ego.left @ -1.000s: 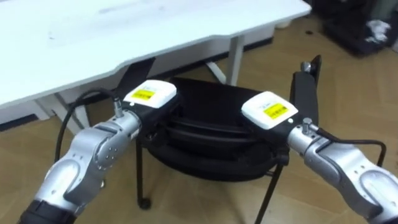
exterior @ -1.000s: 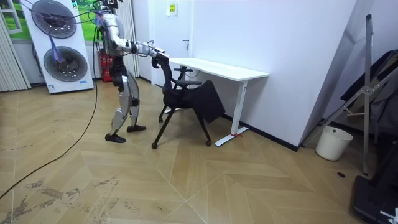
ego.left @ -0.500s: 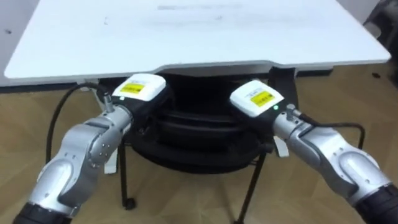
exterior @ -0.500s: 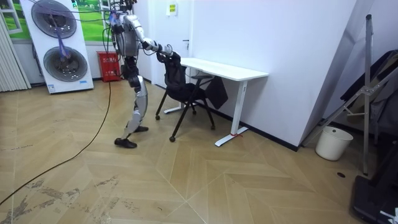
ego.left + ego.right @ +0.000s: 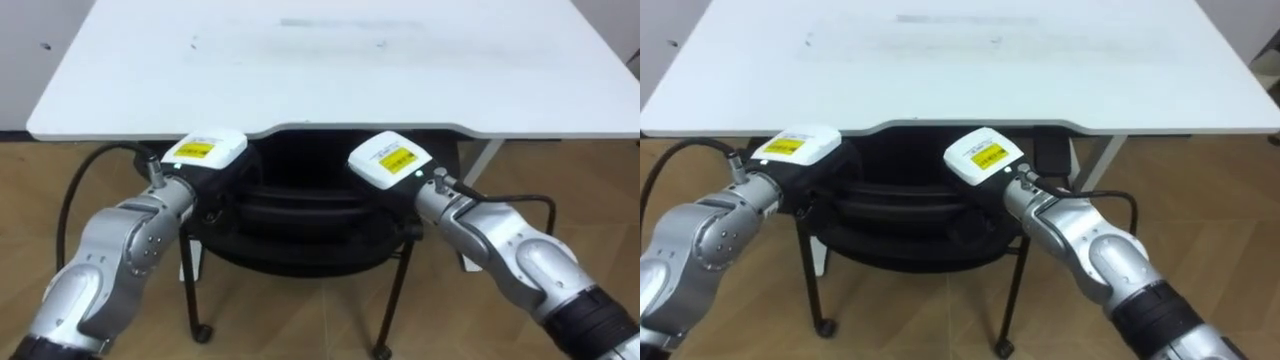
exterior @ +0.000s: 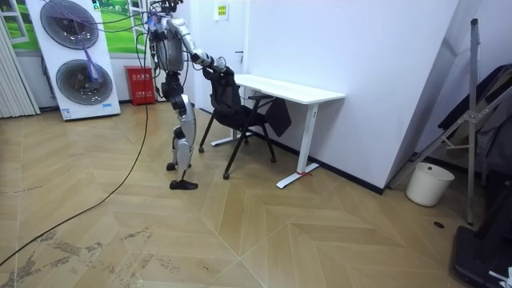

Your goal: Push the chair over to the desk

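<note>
The chair [image 5: 300,225], black and on thin legs, is seen directly in front of the robot. It is squared up to the near edge of the white tabletop [image 5: 330,70]. Its backrest [image 5: 300,192] lies just short of the curved cut-out in that edge, and the seat appears to reach in under the tabletop.

The left hand [image 5: 205,160] is set on the left end of the backrest's top and the right hand [image 5: 390,165] on the right end, both arms stretched forward. Only the back of each hand is shown, with the front part hidden over and behind the backrest. The left hand is nearly closed and most likely grips the backrest; the right is shut, and whether it grips the backrest or merely presses it cannot be told.

In the room view the robot is seen upright behind the chair [image 6: 230,104], one foot trailing. The chair stands at the end of the tabletop [image 6: 288,86] on the room view's left.

The task is judged to be most of the way through: the chair is aligned and partly tucked in. What is left, as far as can be judged, is a short straight push until the backrest meets the tabletop's edge. The hands would then be taken off. An uneven push could turn the chair out of line.
</note>
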